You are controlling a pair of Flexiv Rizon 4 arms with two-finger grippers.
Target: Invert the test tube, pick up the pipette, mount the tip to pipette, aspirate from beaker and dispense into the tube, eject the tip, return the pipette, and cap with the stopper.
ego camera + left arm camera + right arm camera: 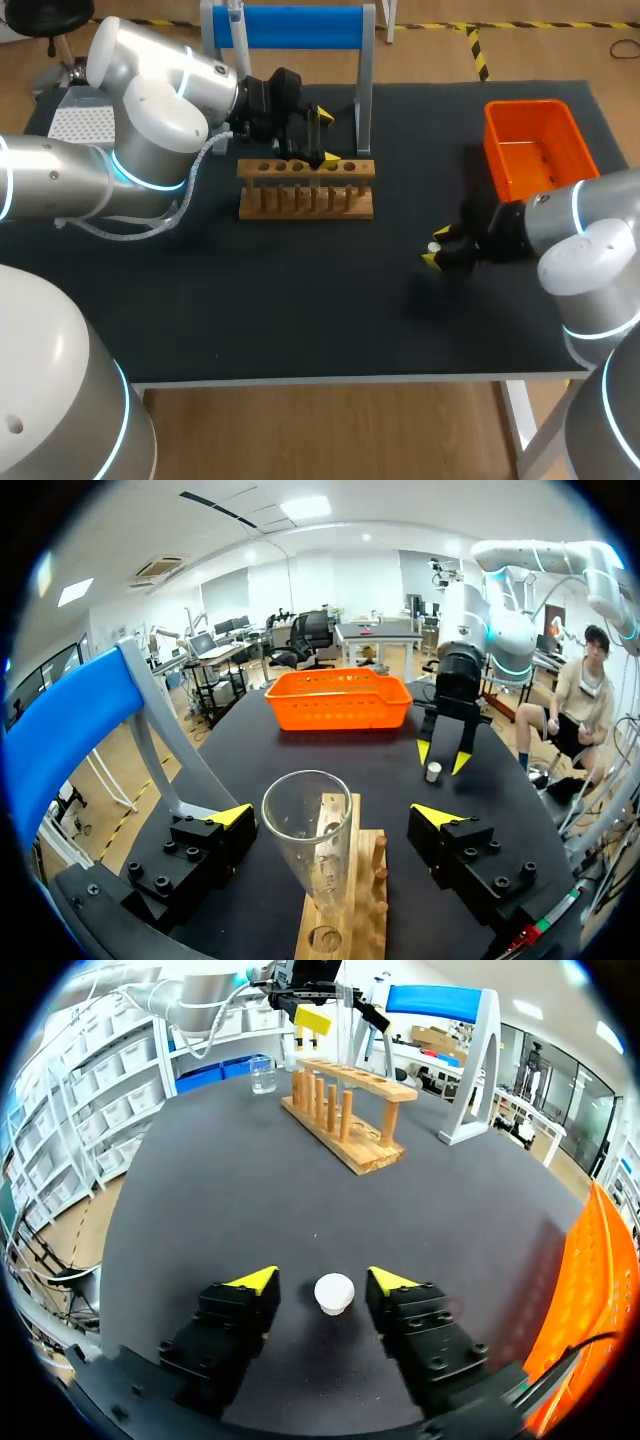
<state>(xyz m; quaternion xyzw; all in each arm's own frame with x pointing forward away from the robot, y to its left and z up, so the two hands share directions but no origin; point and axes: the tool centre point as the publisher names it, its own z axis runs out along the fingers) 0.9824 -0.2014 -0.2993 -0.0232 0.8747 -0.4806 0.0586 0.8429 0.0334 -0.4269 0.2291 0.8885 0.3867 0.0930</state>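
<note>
A clear test tube (307,825) stands mouth up in the wooden rack (305,188), with my left gripper (327,138) open wide around it. In the left wrist view both fingers stay well clear of the glass. A small white stopper (334,1292) rests on the black table between the fingers of my right gripper (322,1282). There is a narrow gap on each side of the stopper, so that gripper is open. The left wrist view shows the right gripper (443,763) pointing down over the stopper (433,772). A glass beaker (263,1077) stands beyond the rack (345,1110).
An orange basket (540,150) sits at the back right, close to my right arm. A white stand with a blue top bar (290,25) rises just behind the rack. A white perforated tip box (80,125) lies at the far left, partly behind my left arm.
</note>
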